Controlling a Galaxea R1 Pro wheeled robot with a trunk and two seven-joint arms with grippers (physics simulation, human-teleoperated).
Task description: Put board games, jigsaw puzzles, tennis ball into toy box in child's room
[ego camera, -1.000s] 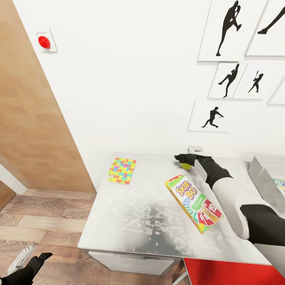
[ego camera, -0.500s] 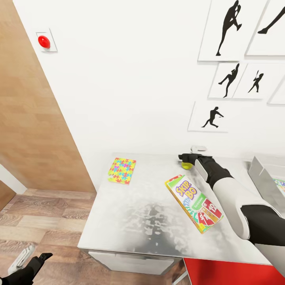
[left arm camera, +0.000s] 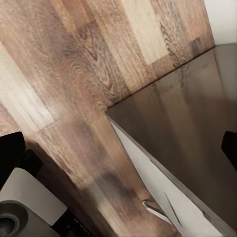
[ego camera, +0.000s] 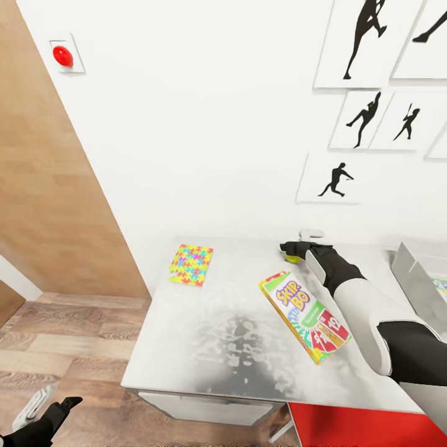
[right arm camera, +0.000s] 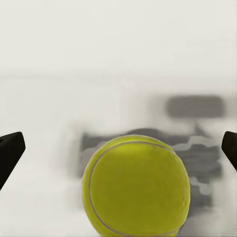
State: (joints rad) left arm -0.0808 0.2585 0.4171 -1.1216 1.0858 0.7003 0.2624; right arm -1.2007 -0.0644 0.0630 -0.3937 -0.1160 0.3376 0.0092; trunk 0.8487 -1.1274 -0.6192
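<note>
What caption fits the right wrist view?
Tennis ball resting on the glossy table, centred between the right gripper's open fingers.

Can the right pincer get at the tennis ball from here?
Probably yes: the right pincer is open around the tennis ball, which sits between its fingertips on the table with nothing between them.

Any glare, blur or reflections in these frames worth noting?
Head view: the glossy table carries a dark mottled reflection. Right wrist view: the tennis ball is sharp, the background behind it smeared. Left wrist view: the plank floor looks soft and streaky.
</note>
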